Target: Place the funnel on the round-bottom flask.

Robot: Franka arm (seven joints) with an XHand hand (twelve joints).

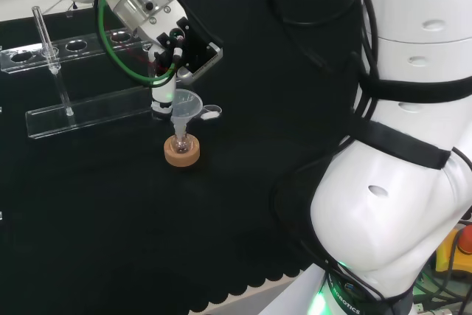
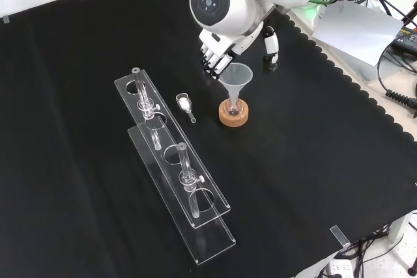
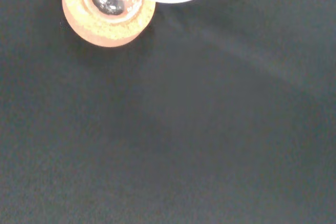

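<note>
The funnel [image 2: 235, 77] stands upright with its stem in the neck of the small round flask [image 2: 233, 105], and the flask sits in a cork ring [image 2: 233, 116] on the black cloth [image 2: 313, 161]. In the front view the hand [image 2: 215, 53] is just behind the funnel's rim, on its left side, with the fingers hanging down quite straight and the thumb [image 2: 270, 47] well apart to the right. The fingers seem relaxed and hold nothing; whether a fingertip touches the rim I cannot tell.

So the placing looks almost complete, and the step in hand is, I think, to let go and move away. To do it well, the hand should go straight up first, not sideways, because the funnel is light and top-heavy and a brush on the rim could tip it or pull the flask off the ring. A small scoop [image 2: 185, 104] and a clear rack [image 2: 176, 174] lie to the left in the front view, so the way out is better upward and back.
</note>
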